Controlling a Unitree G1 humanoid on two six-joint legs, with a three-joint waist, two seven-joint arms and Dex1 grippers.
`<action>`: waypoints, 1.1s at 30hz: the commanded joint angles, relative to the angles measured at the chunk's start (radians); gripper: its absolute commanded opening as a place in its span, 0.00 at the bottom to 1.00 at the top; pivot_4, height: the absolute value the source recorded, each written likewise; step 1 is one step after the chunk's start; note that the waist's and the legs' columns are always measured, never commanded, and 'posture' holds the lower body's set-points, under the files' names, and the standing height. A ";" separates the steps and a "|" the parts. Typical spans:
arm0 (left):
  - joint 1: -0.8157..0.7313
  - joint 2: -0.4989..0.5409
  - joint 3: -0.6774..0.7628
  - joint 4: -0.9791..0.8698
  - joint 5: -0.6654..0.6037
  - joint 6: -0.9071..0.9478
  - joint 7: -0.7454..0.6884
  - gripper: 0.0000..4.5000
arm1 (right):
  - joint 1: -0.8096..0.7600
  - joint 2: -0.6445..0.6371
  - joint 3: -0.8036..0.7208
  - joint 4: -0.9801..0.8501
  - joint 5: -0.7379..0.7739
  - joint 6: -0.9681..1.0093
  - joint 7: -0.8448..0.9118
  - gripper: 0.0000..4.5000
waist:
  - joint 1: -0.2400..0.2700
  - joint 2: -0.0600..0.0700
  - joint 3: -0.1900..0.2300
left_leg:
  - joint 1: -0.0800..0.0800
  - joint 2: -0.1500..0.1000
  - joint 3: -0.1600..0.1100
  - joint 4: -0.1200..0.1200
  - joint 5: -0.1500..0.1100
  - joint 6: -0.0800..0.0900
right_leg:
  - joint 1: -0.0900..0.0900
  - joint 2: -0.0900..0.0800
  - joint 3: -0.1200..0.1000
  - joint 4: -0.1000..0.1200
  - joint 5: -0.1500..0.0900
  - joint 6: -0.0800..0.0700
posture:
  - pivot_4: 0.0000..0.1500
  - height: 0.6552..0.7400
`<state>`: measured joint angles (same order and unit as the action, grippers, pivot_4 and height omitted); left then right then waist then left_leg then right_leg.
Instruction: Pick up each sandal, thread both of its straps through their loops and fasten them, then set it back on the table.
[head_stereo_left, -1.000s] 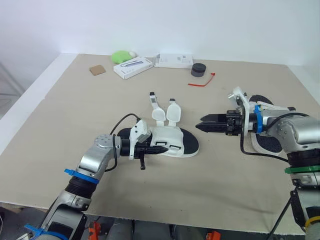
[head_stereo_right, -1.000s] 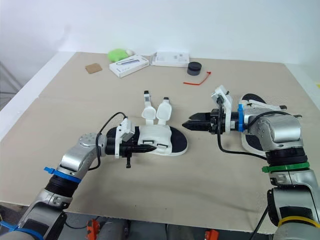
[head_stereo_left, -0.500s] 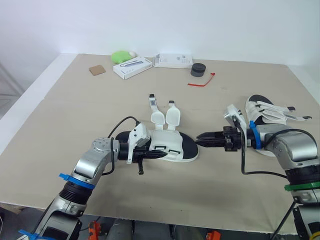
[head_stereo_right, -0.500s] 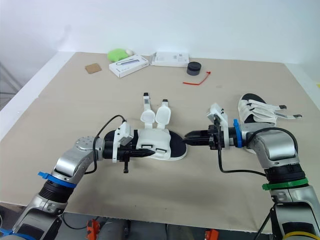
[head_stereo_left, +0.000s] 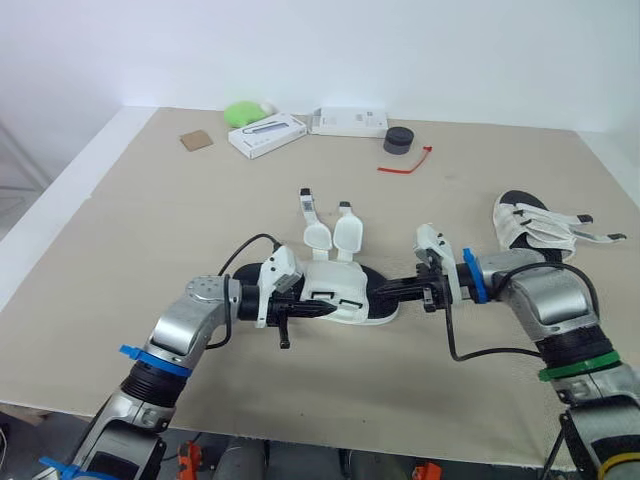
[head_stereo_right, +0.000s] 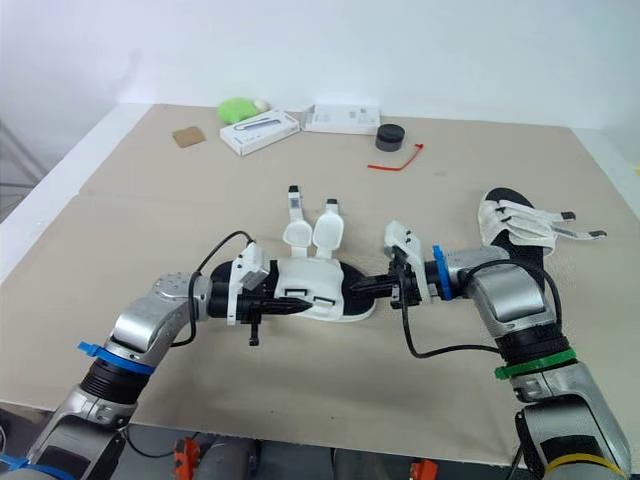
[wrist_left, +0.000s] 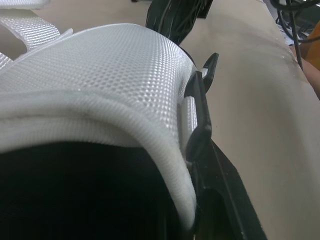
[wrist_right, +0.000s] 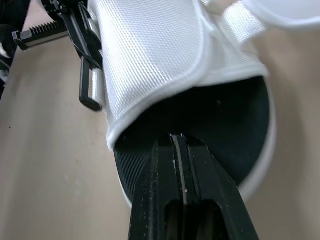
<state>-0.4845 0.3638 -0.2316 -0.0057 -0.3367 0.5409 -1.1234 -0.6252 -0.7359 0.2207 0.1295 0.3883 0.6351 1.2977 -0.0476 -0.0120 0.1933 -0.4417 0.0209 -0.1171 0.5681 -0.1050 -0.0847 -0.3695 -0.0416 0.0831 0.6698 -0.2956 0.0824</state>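
Beige cloth covers the table (head_stereo_left: 150, 230), and near its middle lies one sandal (head_stereo_left: 335, 290), white mesh on top with a black sole, sitting flat between the two grippers. Its two straps (head_stereo_left: 335, 232) are undone and stick out toward the far side of the table, apart from the black loops (wrist_right: 87, 87) on the sandal's near side. The left gripper (head_stereo_left: 305, 308) is up against the near side of the white mesh, right by those loops; the left wrist view is too close to tell whether it is clamped on the sandal or loose. The right gripper (head_stereo_left: 385, 291) comes in from the opposite end, its two black fingers (wrist_right: 165, 165) pressed together with nothing between them. Their tips rest on the black sole just under the edge of the white mesh. The second sandal (head_stereo_left: 535, 222) lies well apart on the robot's right, also flat, with its straps loose and trailing off to the side. Along the far edge of the table sit a green lump (head_stereo_left: 243, 112), a white box (head_stereo_left: 266, 134), a flat white pack (head_stereo_left: 347, 121), a small black puck (head_stereo_left: 398, 140), a red tie (head_stereo_left: 405, 163) and a brown square (head_stereo_left: 195, 140).
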 joint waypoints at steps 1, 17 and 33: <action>0.011 -0.005 -0.032 -0.007 -0.020 0.015 -0.016 0.00 | -0.037 0.029 0.008 -0.004 0.001 -0.009 0.022 0.01 | 0.000 0.000 0.000 | 0.000 0.000 0.000 0.000 0.000 0.000 | 0.000 0.000 0.000 0.000 0.000 0.000 | 1.00 1.00; -0.019 -0.005 -0.032 0.055 -0.017 -0.030 -0.055 0.00 | -0.015 0.136 0.038 -0.074 -0.010 0.011 0.000 0.01 | 0.000 0.000 0.000 | 0.002 0.002 0.000 0.000 0.001 -0.001 | 0.000 0.001 -0.001 0.001 0.001 -0.002 | 1.00 1.00; -0.082 -0.097 -0.070 0.164 0.013 -0.090 -0.071 0.00 | 0.004 0.061 -0.007 -0.058 -0.012 0.003 0.012 0.01 | 0.004 0.001 0.000 | 0.002 0.000 0.000 0.003 0.001 -0.001 | 0.003 0.000 -0.001 0.000 0.003 0.002 | 1.00 1.00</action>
<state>-0.5668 0.2937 -0.2705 0.1468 -0.3142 0.4539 -1.1881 -0.6112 -0.6917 0.2153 0.0942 0.3645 0.6545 1.3018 -0.0438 -0.0115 0.1929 -0.4399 0.0214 -0.1166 0.5713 -0.1037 -0.0856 -0.3661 -0.0419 0.0821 0.6699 -0.2930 0.0841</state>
